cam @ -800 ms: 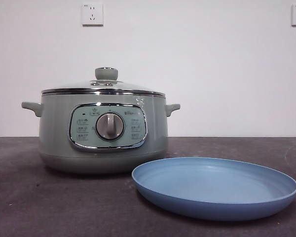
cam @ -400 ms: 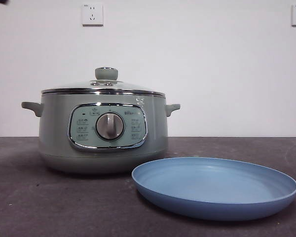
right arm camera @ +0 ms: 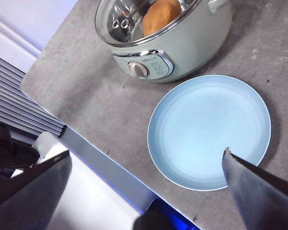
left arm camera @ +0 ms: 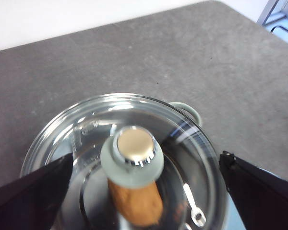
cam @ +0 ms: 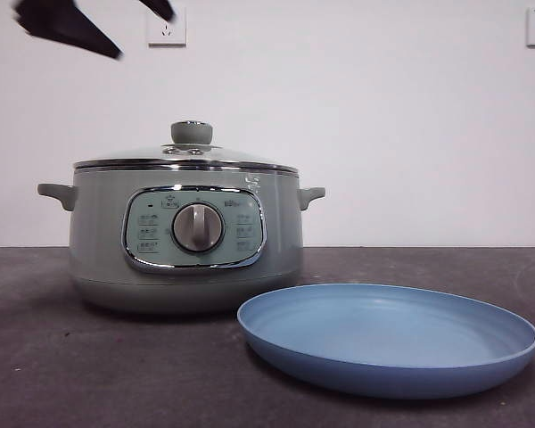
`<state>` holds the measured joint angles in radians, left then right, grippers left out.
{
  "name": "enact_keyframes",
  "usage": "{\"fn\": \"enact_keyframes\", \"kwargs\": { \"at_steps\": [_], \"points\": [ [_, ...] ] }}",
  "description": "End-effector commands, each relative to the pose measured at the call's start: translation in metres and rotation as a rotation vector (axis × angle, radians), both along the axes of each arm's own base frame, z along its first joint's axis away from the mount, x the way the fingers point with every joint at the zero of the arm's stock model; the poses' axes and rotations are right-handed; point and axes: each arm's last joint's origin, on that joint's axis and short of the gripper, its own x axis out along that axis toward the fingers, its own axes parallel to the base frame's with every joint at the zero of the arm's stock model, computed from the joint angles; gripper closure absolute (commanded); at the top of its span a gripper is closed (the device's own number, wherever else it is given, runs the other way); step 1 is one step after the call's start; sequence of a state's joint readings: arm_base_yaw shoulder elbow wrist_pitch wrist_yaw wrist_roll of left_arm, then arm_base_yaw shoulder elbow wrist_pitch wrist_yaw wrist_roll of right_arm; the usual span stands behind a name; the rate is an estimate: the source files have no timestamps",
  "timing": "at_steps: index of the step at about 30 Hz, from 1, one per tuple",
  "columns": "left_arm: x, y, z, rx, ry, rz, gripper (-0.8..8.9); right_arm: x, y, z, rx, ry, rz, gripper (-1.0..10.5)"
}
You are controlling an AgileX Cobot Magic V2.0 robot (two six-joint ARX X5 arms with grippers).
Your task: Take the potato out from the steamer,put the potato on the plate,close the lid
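Grey table, white wall behind. My steamer [cam: 185,236] sits on the table with the lid [left arm camera: 129,163] shut on top. Through the glass I see the potato [left arm camera: 137,203] lying inside, under the knob [cam: 192,133]. My left gripper [left arm camera: 144,189] hangs above the lid with its jaws spread wide, one on each side of the knob, holding nothing. I think it is lined up to come down and grab the knob. I cannot tell how high up it is. The plate [cam: 388,339] waits just beside the steamer, so the potato has a short trip. My right gripper [right arm camera: 146,191] waits above the plate, jaws wide apart and empty.
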<state>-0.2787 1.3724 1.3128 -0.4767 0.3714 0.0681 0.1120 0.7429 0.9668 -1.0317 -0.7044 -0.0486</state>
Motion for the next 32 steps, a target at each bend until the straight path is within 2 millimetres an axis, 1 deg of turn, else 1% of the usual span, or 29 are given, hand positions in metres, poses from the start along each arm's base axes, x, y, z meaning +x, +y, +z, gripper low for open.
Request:
{"fn": "enact_keyframes", "kwargs": {
  "at_steps": [1,5,9,15,20,22,23,25,26,29,32],
  "points": [
    [0.02,-0.015,-0.011,0.032,0.01,-0.029,1.49,0.0,0.0,0.001,0.003,-0.006,-0.001,3.2],
    [0.041,-0.033,-0.026,0.076,0.019,-0.032,1.49,0.0,0.0,0.001,0.004,-0.006,0.0,3.2],
    [0.053,-0.043,-0.044,0.103,0.049,-0.028,1.49,0.0,0.0,0.001,0.003,-0.005,-0.001,3.2],
    [0.061,-0.051,-0.06,0.137,0.075,-0.023,1.5,0.0,0.0,0.001,0.001,-0.006,-0.003,3.2],
    [0.061,-0.053,-0.061,0.153,0.075,-0.009,1.71,0.0,0.0,0.001,0.001,-0.007,-0.003,3.2],
    [0.06,-0.055,-0.061,0.155,0.075,-0.013,2.87,0.0,0.0,0.001,0.0,-0.007,-0.003,3.2],
    [0.06,-0.055,-0.062,0.16,0.079,-0.009,3.92,0.0,0.0,0.001,0.0,-0.007,-0.003,3.2],
    [0.06,-0.054,-0.062,0.166,0.089,-0.007,5.36,0.0,0.0,0.001,0.0,-0.007,-0.003,3.2],
    [0.059,-0.055,-0.063,0.169,0.095,-0.009,5.88,0.0,0.0,0.001,0.0,-0.007,-0.003,3.2],
    [0.058,-0.056,-0.063,0.173,0.099,-0.012,6.75,0.0,0.0,0.001,0.0,-0.007,-0.003,3.2],
    [0.058,-0.056,-0.063,0.173,0.099,-0.011,8.16,0.0,0.0,0.001,0.0,-0.007,-0.003,3.2]
  ]
}}
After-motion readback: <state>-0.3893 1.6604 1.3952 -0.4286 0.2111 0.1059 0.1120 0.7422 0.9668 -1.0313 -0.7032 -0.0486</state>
